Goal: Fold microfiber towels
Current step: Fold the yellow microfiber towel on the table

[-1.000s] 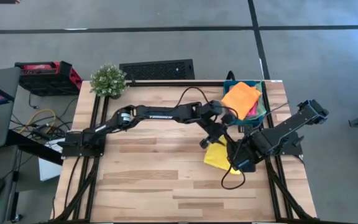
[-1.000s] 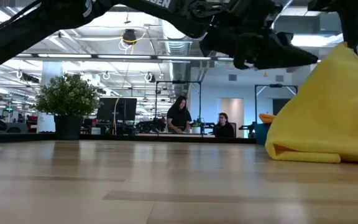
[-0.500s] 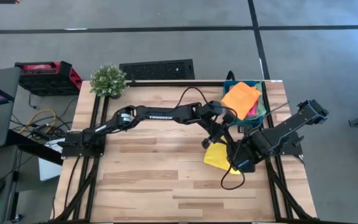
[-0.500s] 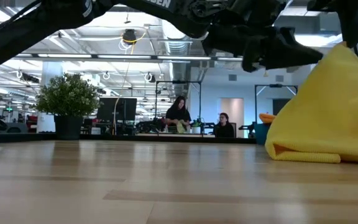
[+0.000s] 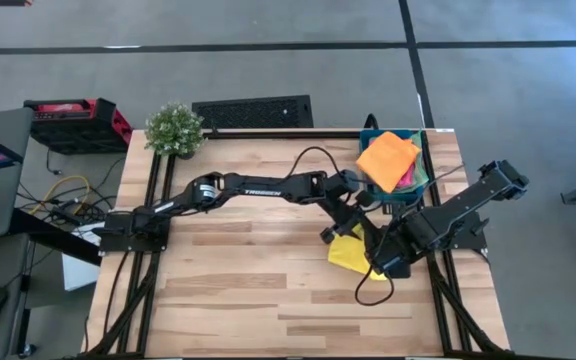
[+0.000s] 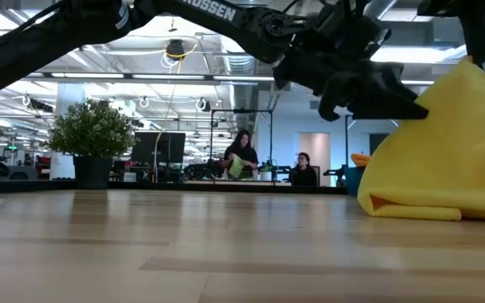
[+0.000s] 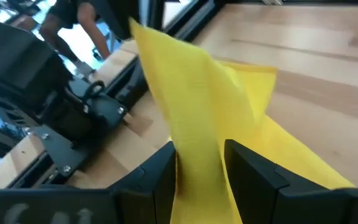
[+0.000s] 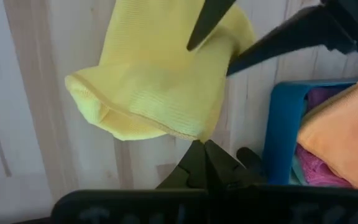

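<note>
While the yellow towel [image 5: 351, 250] sits bunched on the right side of the wooden table [image 5: 238, 270], part of it is lifted into a peak, rest slumped on the wood. Right gripper [image 8: 201, 150] is clenched on the towel's edge, fingers pressed together with cloth pinched. Left gripper [image 7: 199, 163] reaches in from across the table, fingers parted, a raised fold of the yellow cloth between them, not yet pinched. Orange towel [image 5: 387, 158] lies on top of the teal bin [image 5: 423, 180] at the table's far right corner, pink towel [image 5: 408, 178] under it. Potted plant [image 5: 174, 128] at far left corner. People in the room behind [image 6: 242, 156].
</note>
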Action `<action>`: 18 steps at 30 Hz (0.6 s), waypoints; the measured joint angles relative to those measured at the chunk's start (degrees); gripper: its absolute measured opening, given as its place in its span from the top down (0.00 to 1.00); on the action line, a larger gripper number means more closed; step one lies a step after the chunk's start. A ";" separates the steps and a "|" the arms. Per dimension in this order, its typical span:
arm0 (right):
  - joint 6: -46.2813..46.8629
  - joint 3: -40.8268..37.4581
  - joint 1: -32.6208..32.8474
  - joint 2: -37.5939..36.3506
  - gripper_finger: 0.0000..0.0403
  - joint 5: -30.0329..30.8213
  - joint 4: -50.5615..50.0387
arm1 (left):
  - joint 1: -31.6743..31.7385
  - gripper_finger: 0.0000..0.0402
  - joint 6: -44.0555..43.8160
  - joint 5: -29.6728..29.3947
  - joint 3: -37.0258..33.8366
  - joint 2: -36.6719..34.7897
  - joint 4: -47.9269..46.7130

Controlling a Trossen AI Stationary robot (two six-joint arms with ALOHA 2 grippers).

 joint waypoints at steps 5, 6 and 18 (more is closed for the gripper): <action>0.00 -0.02 -0.01 0.00 0.99 -0.02 -0.15 | -0.31 0.68 4.22 -0.12 -0.01 -0.02 -6.93; 0.02 -0.02 0.01 0.00 0.99 -0.02 -0.13 | -0.31 0.68 4.35 -0.10 -0.01 -0.02 -8.29; 0.24 -0.02 0.05 0.00 0.99 -0.50 -0.23 | -1.14 0.69 5.83 -2.36 -0.01 0.48 -16.33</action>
